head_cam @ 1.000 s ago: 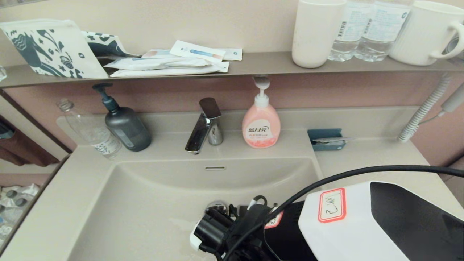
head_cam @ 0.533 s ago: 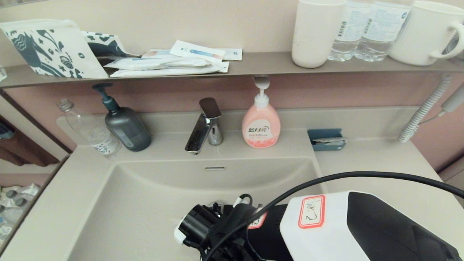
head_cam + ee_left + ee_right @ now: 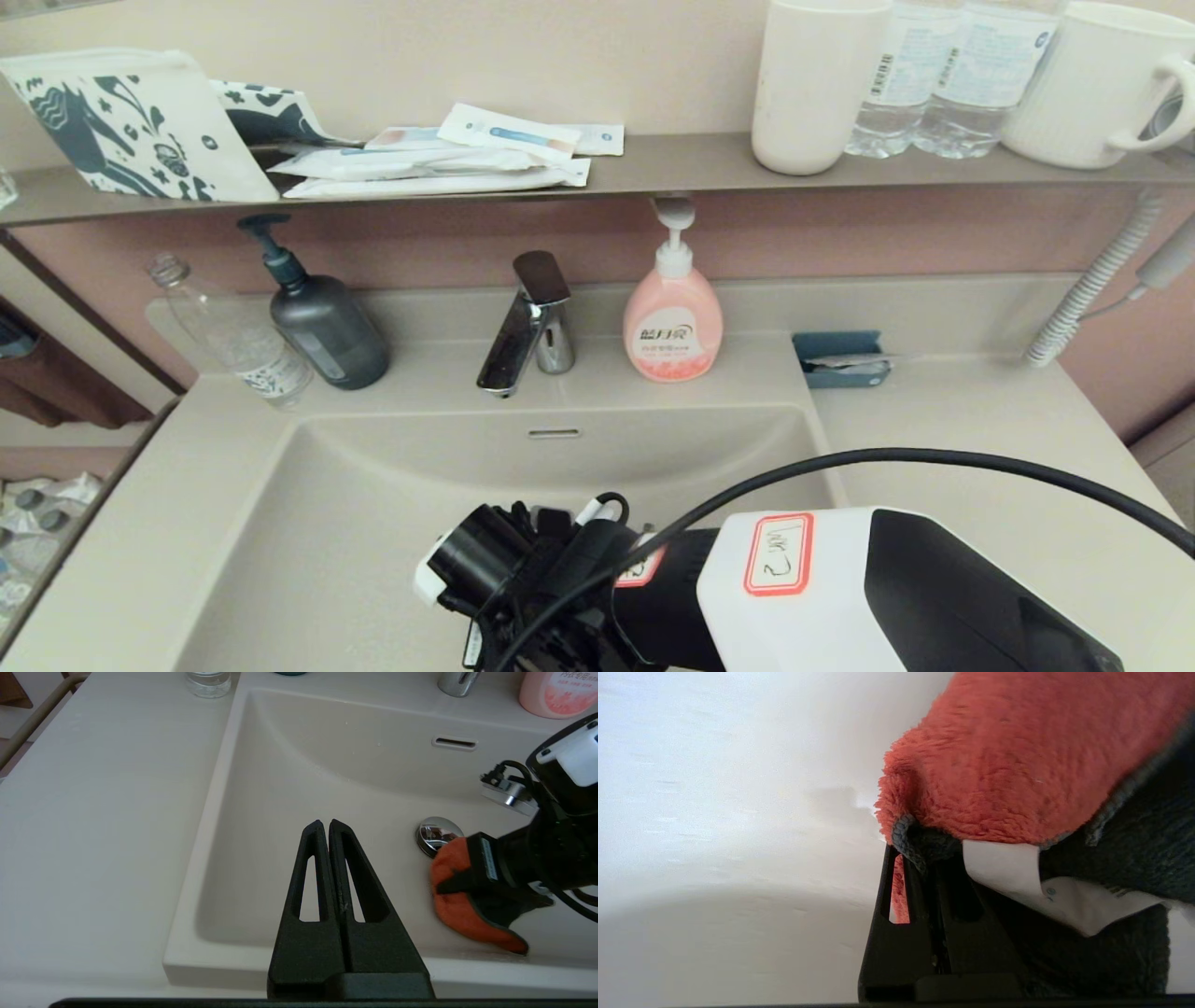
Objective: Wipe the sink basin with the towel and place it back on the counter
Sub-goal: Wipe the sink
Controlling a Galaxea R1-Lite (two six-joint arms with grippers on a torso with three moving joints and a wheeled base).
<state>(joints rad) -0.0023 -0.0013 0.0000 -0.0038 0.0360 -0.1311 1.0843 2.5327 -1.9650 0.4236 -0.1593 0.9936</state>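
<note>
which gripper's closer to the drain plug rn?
Right. The right gripper, shut on the towel, is right beside the drain plug; the left gripper hangs shut over the basin's near side.

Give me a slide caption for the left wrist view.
Right gripper presses the towel into the basin beside the drain plug.

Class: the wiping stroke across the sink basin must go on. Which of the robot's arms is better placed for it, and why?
Right. The right gripper is shut on the towel, down in the sink basin beside the drain plug. The left gripper is shut, empty, at the basin's near rim.
</note>
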